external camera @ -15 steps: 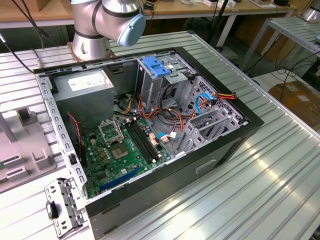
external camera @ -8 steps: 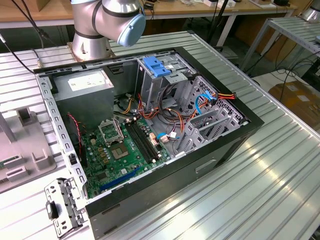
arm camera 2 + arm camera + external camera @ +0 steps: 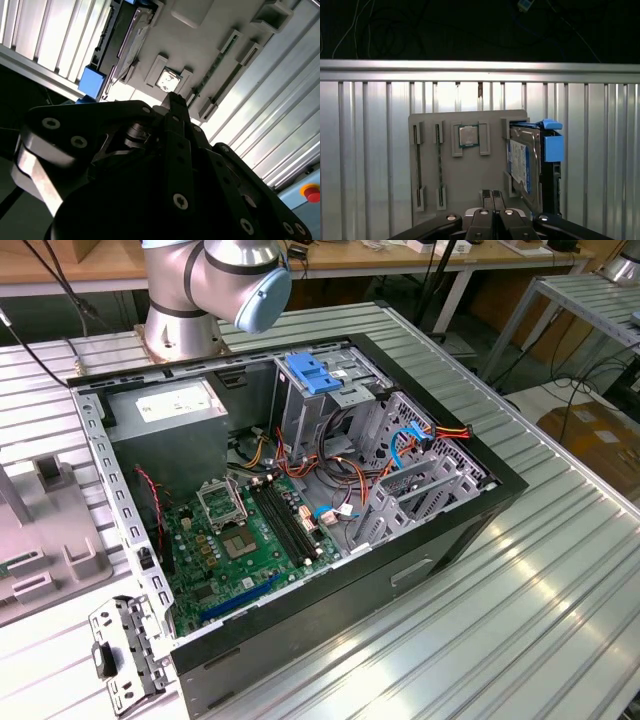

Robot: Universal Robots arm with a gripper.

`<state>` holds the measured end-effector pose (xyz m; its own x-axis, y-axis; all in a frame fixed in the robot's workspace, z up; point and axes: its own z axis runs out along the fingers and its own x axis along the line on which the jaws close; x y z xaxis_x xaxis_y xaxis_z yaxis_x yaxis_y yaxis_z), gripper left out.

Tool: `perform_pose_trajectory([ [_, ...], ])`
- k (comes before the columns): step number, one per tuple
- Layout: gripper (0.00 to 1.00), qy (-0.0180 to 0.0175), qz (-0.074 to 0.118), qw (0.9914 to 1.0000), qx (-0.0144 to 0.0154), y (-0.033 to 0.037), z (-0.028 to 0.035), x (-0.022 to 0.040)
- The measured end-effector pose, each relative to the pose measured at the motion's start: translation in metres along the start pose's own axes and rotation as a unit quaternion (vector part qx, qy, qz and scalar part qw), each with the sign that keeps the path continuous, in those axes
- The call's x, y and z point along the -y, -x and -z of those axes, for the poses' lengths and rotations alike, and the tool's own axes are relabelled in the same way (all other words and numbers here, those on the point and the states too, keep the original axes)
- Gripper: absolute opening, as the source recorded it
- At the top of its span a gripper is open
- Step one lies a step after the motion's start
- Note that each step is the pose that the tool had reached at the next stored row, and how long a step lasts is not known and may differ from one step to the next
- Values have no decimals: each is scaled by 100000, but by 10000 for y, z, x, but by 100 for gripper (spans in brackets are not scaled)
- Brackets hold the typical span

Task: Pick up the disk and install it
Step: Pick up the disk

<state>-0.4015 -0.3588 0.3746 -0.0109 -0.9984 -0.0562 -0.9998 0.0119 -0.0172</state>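
Note:
The disk (image 3: 522,167) stands on edge in a slot of a grey holder plate (image 3: 465,175), its white label with a blue band facing sideways and light-blue rails (image 3: 553,145) on its sides. In the second wrist view the disk (image 3: 126,47) sits in the same grey holder (image 3: 200,45), with a blue rail end (image 3: 92,81) beside it. My gripper (image 3: 492,196) hovers over the holder, off to the side of the disk and apart from it. Its two black fingertips (image 3: 176,102) are pressed together with nothing between them. A small square chip (image 3: 467,135) lies in another slot.
The open computer case (image 3: 300,490) lies on the ribbed metal table (image 3: 540,580). Inside are the green motherboard (image 3: 240,540), a grey power-supply box (image 3: 175,410), a metal drive cage (image 3: 430,480) with cables, and a blue bracket (image 3: 315,373). The arm's base (image 3: 185,310) stands behind.

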Motion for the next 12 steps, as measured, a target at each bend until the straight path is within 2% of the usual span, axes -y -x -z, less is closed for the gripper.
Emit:
perform_pose_trajectory([
  [5,11,-12,-177,100000,-4,21,-6,0],
  [12,11,-9,-220,100000,-6,84,-17,-1],
])
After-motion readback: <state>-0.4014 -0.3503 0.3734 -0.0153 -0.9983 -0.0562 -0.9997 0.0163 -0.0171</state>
